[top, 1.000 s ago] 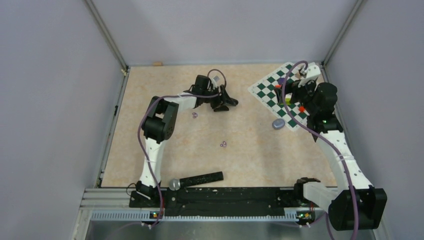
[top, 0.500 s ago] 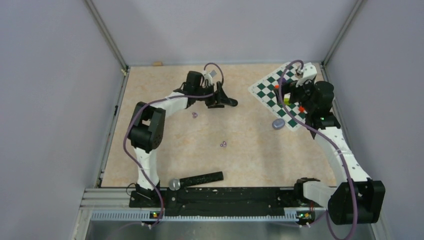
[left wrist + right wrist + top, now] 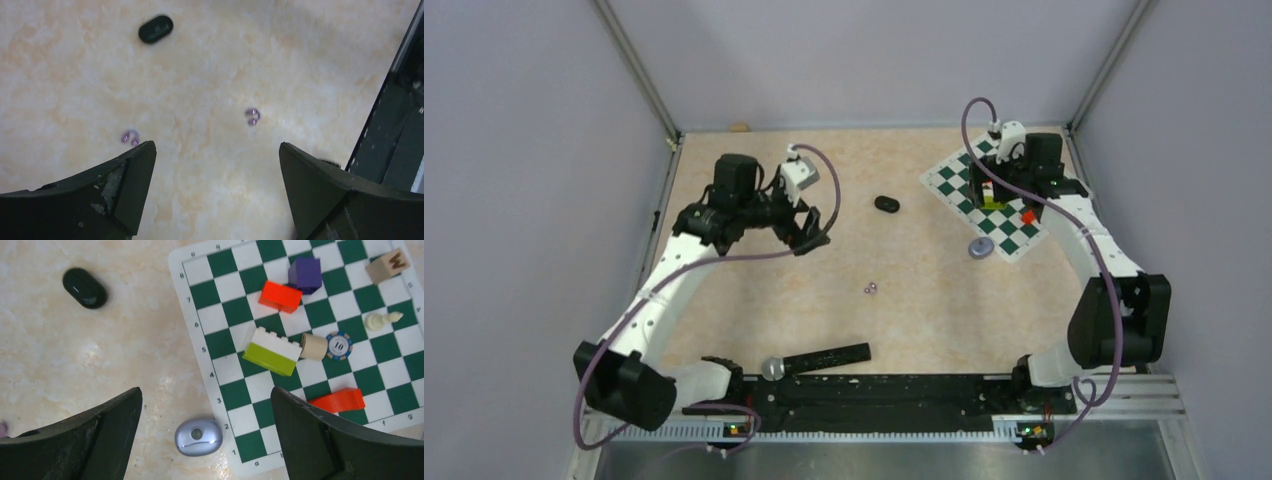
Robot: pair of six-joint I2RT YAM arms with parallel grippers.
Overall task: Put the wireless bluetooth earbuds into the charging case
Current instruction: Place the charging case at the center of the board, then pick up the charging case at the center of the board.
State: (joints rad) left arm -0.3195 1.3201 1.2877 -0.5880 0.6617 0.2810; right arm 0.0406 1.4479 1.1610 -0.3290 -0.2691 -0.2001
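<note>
Two pairs of tiny lilac earbuds lie on the beige table: one pair (image 3: pixel 252 116) ahead of my left gripper (image 3: pixel 215 150), the other (image 3: pixel 130 137) just off its left fingertip. The top view shows one pair (image 3: pixel 871 289). A closed black oval charging case (image 3: pixel 886 204) (image 3: pixel 155 28) lies alone farther off. A closed lilac case (image 3: pixel 198 436) (image 3: pixel 981 247) rests against the chessboard's corner, below my right gripper (image 3: pixel 206 395). Both the left gripper (image 3: pixel 809 238) and the right gripper (image 3: pixel 990 192) are open and hold nothing.
The chessboard (image 3: pixel 225 385) at the far right carries coloured blocks, a poker chip, a white pawn and a wooden cube. A black bar with a silver round end (image 3: pixel 819 360) lies near the front rail. A small tan object (image 3: pixel 740 127) sits at the back edge.
My left gripper opened, left the black case on the table and drew back to the left. The right arm came lower over the chessboard.
</note>
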